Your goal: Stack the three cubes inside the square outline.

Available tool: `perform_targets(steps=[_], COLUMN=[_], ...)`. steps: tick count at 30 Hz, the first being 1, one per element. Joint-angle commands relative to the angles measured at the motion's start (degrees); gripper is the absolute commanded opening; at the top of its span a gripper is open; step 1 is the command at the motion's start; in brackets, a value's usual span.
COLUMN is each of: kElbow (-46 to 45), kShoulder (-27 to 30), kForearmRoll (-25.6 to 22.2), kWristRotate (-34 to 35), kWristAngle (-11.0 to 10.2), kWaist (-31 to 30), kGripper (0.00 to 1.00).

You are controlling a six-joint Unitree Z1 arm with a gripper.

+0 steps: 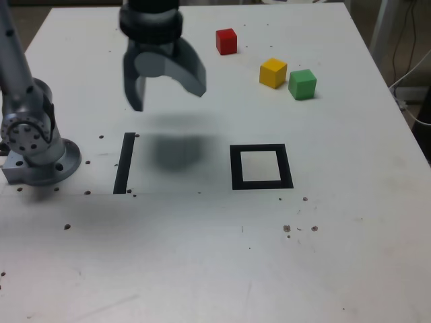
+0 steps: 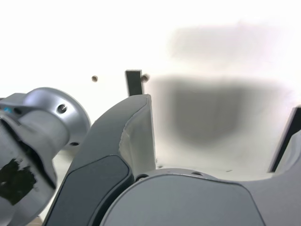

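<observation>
Gripper (image 1: 168, 101) apart, empty. Green cube (image 1: 302, 85), beyond outline (image 1: 261, 185): likely light, stiff; pinch opposite side faces.

We can count three little cubes on the worktop (image 1: 350, 222): one red cube (image 1: 226, 42), one yellow cube (image 1: 273, 73) and one green cube (image 1: 302, 85). We also see one black square outline (image 1: 236, 168) with a white middle, and one straight black strip (image 1: 124, 163) that is not part of any square. There is one robot arm (image 1: 32, 128), and it has one gripper (image 1: 168, 99) with two fingers (image 1: 135, 91), and all of them are over one white worktop.
</observation>
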State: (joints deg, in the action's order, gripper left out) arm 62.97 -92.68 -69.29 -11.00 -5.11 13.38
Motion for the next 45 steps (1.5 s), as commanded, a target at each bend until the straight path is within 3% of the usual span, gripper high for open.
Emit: perform_targets(steps=[1,20,31,45], kElbow=[2.7,28.2,44.3,58.4], kShoulder=[-2.0,-20.0,-30.7,-41.3], kForearmRoll=[-0.8,-6.1,-11.8,-16.9], kWristRotate=[-1.5,-13.9,-19.5,-22.9], kWristAngle=[-0.2,-1.4,-1.6,-2.2], kWaist=[2.5,21.8,27.7,32.0], kGripper=[1.00,1.00,1.00,1.00])
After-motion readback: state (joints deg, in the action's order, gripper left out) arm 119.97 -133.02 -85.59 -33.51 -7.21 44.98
